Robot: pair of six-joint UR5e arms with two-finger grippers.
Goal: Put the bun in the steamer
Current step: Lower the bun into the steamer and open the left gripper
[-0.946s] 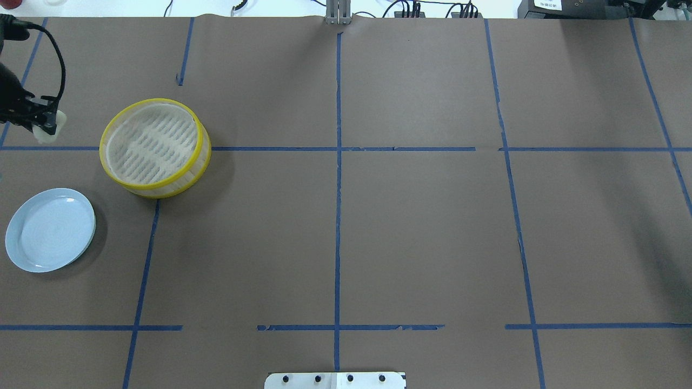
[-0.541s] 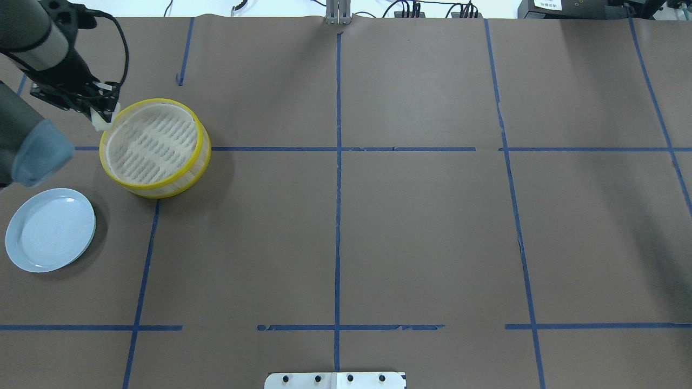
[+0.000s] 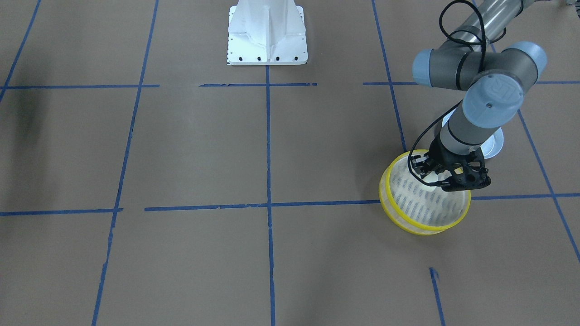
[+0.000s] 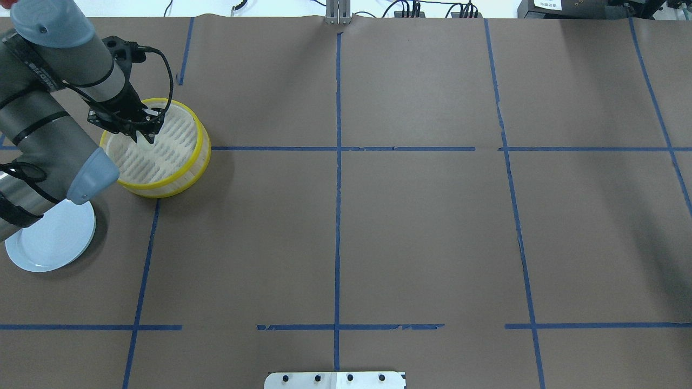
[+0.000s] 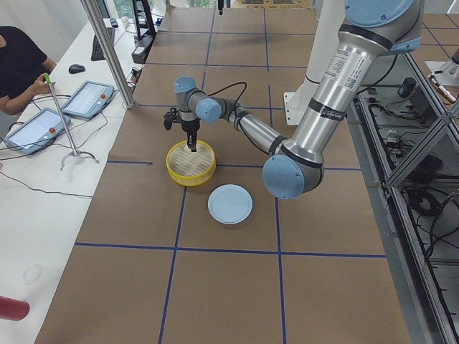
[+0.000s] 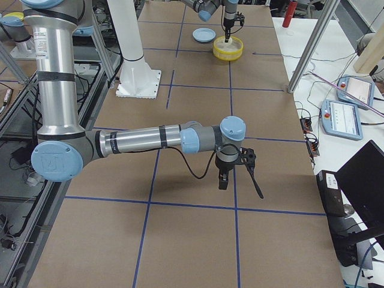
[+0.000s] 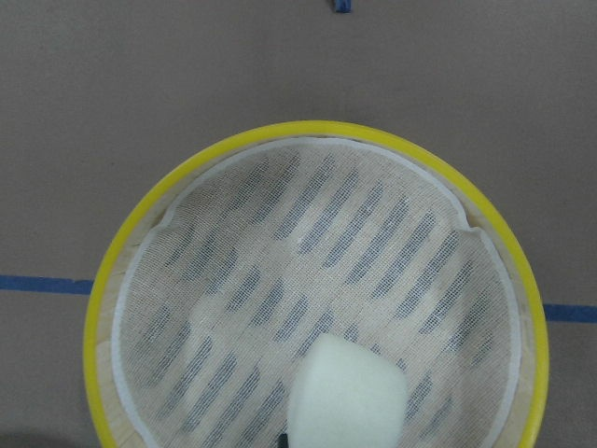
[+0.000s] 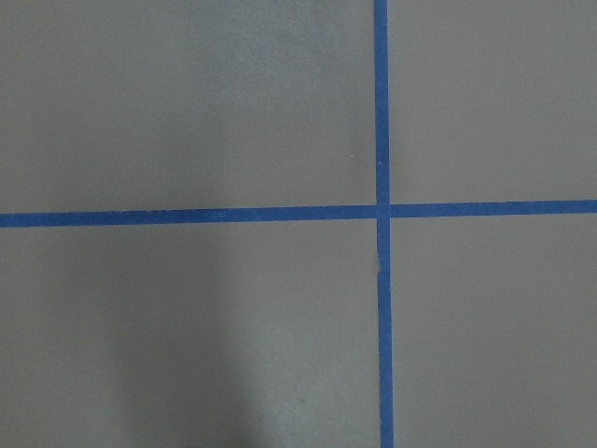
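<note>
— What does it all stand on?

— A table (image 4: 421, 227) covered in brown paper and gridded with blue tape (image 4: 338, 216). In the left side view a white bench (image 5: 43, 208) with tablets (image 5: 87, 99) runs along its left edge.

— And the left gripper (image 4: 145, 131)?

— It hangs inside the yellow rim of the steamer (image 4: 203, 141), off its centre. Its fingers are clamped on the bun (image 7: 347, 390), which sits over the slotted mesh. Whether the bun touches the mesh, I cannot tell.

— The right gripper (image 6: 222, 182)?

— It points down over the paper near a tape crossing, well apart from the steamer. Whether it is spread or closed, I cannot tell.

— Anything else around?

— A pale blue plate (image 4: 48, 246) lies near the steamer. The left arm's elbow partly covers it in the overhead view.
</note>
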